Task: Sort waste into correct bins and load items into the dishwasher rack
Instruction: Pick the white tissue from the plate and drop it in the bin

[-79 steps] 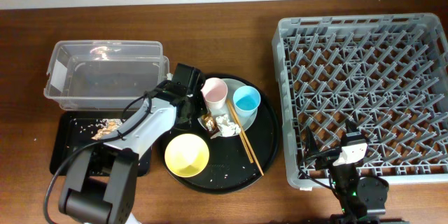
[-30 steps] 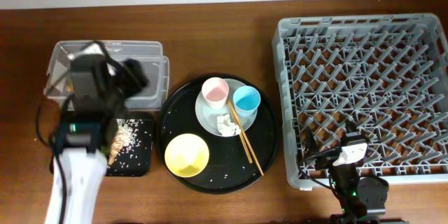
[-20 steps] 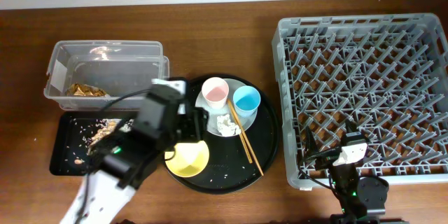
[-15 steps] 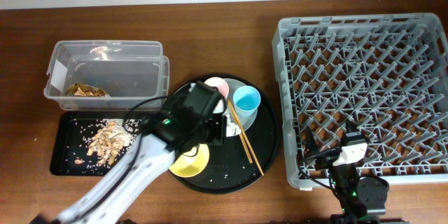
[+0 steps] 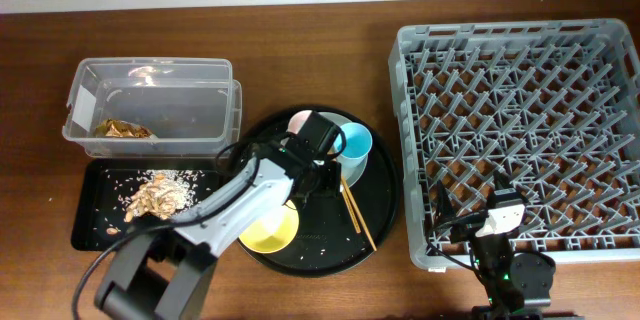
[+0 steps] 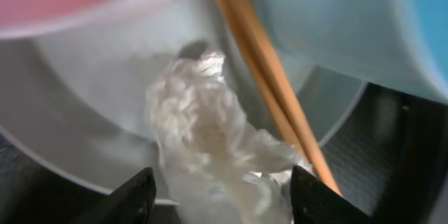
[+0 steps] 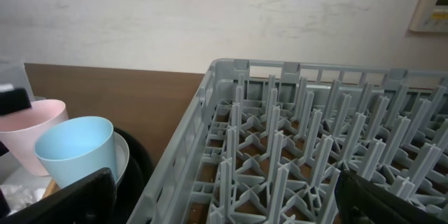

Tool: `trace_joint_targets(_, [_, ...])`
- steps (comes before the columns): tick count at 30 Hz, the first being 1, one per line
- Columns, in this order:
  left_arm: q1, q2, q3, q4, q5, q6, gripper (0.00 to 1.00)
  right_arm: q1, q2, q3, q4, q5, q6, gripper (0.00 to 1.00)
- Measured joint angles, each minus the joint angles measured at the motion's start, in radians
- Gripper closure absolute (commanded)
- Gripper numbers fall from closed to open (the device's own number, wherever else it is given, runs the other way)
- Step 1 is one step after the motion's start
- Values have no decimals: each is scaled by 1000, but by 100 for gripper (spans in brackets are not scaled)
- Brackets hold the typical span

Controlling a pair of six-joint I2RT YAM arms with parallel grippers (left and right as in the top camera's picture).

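My left gripper [image 5: 316, 163] hangs low over the pale plate [image 6: 91, 98] on the round tray. It is open, one finger on each side of the crumpled white tissue [image 6: 210, 140], which lies on the plate. The chopsticks [image 6: 259, 63] run just right of the tissue, past the pink cup [image 6: 70, 0] and blue cup [image 6: 350, 21]. From above, the tissue is hidden under the gripper. The yellow bowl [image 5: 268, 225] sits at the tray's front. The gold-brown wrapper [image 5: 122, 128] lies in the clear box [image 5: 150, 80]. Food scraps [image 5: 160, 195] lie in the black rectangular tray [image 5: 95, 230]. My right gripper [image 7: 224, 210] is open at the grey rack's [image 5: 525, 130] front edge.
The large round black tray [image 5: 380, 200] sits between the bins on the left and the rack on the right. A few rice grains lie scattered on it. The left arm stretches across the yellow bowl and the tray's left side.
The left arm swung from over the clear box across to the round tray and dropped over the plate. The wrapper now lies in the clear box. The right arm stayed still.
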Motion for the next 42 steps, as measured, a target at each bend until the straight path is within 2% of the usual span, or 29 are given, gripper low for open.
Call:
trace_joint_targets(1, [0,12,0,3,0,0,64,0,0,0,0,0,0,2])
trace_joint_targets(3, [0,27,0,6,-1,1,85,0,0,0,0,0,0,2])
trace_joint_targets(4, [0,29,0,6,-1,3,87,0,0,0,0,0,0,2])
trace_joint_targets(8, [0,25,0,6,-4,3,88,0,0,0,0,0,0,2])
trace_joint_targets(10, [0,-20,0,1,-5,5,96,0,0,0,0,0,0,2])
trace_joint_targets(16, [43,-381,6,-180,-90,28,97,0,0,0,0,0,0,2])
trace_joint_targets(19, [187,-497,14,-207,-196,30,97,0,0,0,0,0,0,2])
trace_joint_targets(22, [392,-528,18,-162,-283,31,97,0,0,0,0,0,-1,2])
trace_joint_targets(24, [500,-476,19,-115,-308,31,97,0,0,0,0,0,0,2])
trace_joint_targets(27, [575,-336,21,-31,-315,33,97,0,0,0,0,0,0,2])
trace_joint_targets(28, [597,-279,21,-7,-315,34,91,0,0,0,0,0,0,2])
trace_joint_targets(29, [617,-225,21,23,-316,33,70,0,0,0,0,0,0,2])
trace_joint_targets(31, [634,-176,21,58,-316,37,53,0,0,0,0,0,0,2])
trace_joint_targets(33, [636,-147,21,88,-316,36,17,0,0,0,0,0,0,2])
trace_joint_targets(34, [636,-145,21,102,-315,37,6,0,0,0,0,0,0,2])
trace_joint_targets(36, [636,-145,21,114,-315,46,2,0,0,0,0,0,0,1])
trace_joint_targets(39, [636,-145,22,119,-306,86,3,0,0,0,0,0,0,2])
trace_joint_targets(41, [636,-145,44,103,-245,115,11,0,0,0,0,0,0,2])
trace_joint_targets(42, [636,-150,58,92,-210,124,22,0,0,0,0,0,0,2])
